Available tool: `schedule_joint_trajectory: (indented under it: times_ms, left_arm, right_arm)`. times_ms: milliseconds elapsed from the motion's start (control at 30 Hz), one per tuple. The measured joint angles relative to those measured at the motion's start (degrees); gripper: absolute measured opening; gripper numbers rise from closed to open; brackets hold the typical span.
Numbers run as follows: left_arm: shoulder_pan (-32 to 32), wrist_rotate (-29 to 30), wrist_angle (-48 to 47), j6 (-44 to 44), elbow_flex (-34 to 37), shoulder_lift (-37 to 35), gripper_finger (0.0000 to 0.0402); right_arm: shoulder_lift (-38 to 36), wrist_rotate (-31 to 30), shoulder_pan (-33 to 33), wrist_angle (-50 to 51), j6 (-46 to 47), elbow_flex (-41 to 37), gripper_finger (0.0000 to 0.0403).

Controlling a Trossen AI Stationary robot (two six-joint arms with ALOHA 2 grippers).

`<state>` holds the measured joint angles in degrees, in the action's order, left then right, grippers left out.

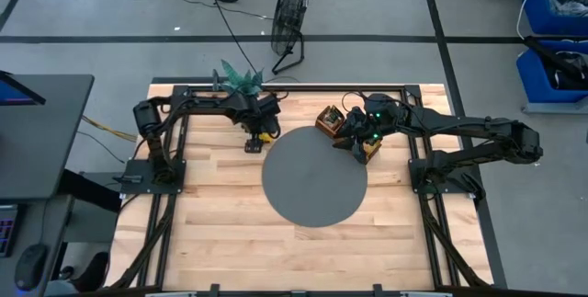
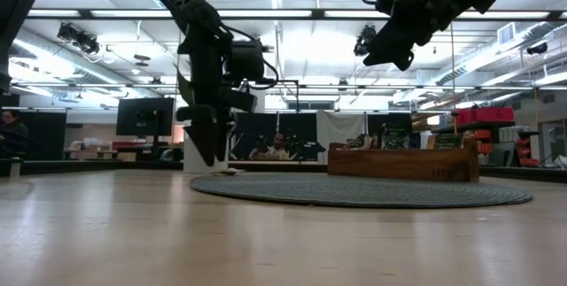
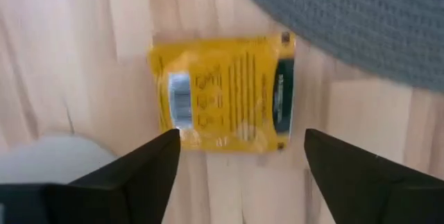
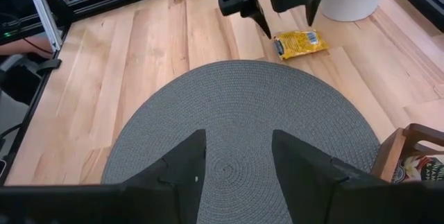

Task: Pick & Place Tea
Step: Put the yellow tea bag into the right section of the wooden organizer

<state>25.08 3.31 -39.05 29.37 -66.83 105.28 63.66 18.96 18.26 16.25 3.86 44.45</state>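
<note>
Left gripper [image 3: 239,158] hangs jaws apart above the yellow packet [image 3: 223,91], which lies flat on wood just beside the mat [image 4: 243,127]. Probably light, thin, slick foil. Pinch across opposite edges. Right gripper [image 4: 236,158] waits half open over the mat.

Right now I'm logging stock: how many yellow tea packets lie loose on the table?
1: the yellow tea packet lies flat on the wood beside the grey mat, under the left end effector. The wooden tray may hide others.

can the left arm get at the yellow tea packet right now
Probably yes: the left pincer hangs open right above the yellow tea packet, which lies flat on bare wood beside the mat, nothing between.
</note>
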Motion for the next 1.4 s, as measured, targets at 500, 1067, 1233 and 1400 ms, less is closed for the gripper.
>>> schedule_joint_trajectory:
  times_ms: [500, 1067, 1233, 1400]
  left_arm:
    - [-0.7, -2.4, 4.6, 0.3, 3.2, 1.6, 0.0312]
    - [-0.3, -8.2, 6.4, -4.7, 7.0, 1.4, 0.0211]
    - [-0.5, -9.3, 6.5, -4.9, 7.1, 1.5, 0.0145]
    - [-0.6, -9.8, 6.4, -4.9, 7.1, 1.5, 0.0077]
  right_arm:
    - [0.0, 0.0, 0.1, 0.1, -0.2, 0.0, 0.0174]
    - [0.0, 0.0, 0.1, 0.1, -0.2, 0.0, 0.0174]
    - [0.0, 0.0, 0.1, 0.1, -0.1, 0.0, 0.0174]
    - [0.0, 0.0, 0.1, 0.1, 0.2, 0.0, 0.0174]
